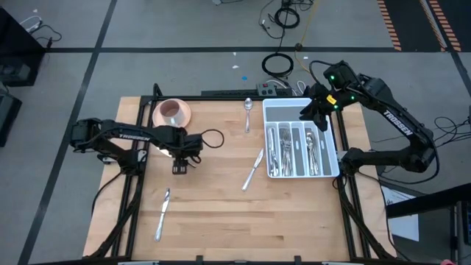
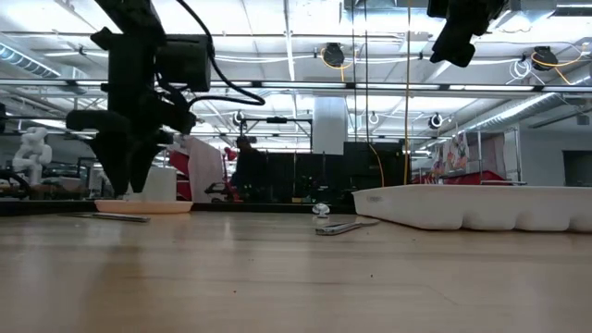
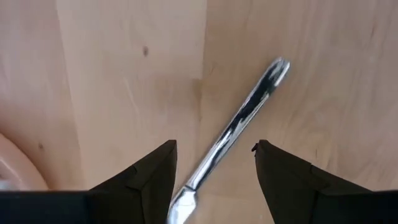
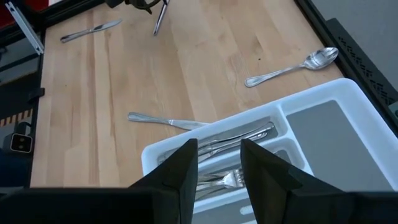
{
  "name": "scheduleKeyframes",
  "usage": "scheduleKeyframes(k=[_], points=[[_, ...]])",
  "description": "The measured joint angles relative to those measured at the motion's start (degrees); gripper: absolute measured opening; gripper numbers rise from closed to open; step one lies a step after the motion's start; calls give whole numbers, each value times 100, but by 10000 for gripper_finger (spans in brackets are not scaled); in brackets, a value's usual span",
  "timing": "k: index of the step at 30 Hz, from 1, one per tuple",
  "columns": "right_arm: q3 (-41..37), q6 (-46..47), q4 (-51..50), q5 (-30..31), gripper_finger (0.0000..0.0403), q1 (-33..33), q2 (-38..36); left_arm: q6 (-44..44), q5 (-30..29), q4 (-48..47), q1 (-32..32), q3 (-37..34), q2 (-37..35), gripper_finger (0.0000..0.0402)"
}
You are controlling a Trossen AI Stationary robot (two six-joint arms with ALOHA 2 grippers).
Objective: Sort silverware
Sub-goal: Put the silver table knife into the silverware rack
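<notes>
A silver knife [image 3: 242,118] lies on the wooden table, directly below my left gripper [image 3: 214,146]. That gripper points down and is open, with one finger on each side of the knife's handle, not touching it. In the high view my left gripper [image 1: 180,163] is left of the table's middle. My right gripper [image 4: 219,149] hangs open over the white tray [image 1: 335,147], with nothing between its fingers. The tray's slots hold several pieces of silverware [image 1: 294,151]. Another knife [image 1: 252,169], a spoon [image 1: 249,114] and a knife [image 1: 162,215] at the near left lie loose on the table.
A pink saucer with a cup [image 1: 173,112] stands at the far left, close behind my left gripper. The tray's far compartment [image 4: 323,130] holds nothing. Bare wood lies between the loose pieces and along the near edge.
</notes>
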Motion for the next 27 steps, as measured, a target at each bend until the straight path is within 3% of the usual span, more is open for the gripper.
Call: scheduleKeyframes(k=[11, 20, 24, 27], points=[[0, 0, 9, -5, 114, 0, 0, 1138, 77, 146, 59, -17, 480, 219], [0, 26, 10, -10, 114, 0, 2, 1333, 327, 655, 66, -287, 1055, 215], [0, 44, 8, -10, 114, 0, 2, 1294, 364, 809, 28, -387, 1064, 167], [0, 44, 13, -10, 114, 0, 2, 1398, 292, 865, 11, -398, 1067, 81]])
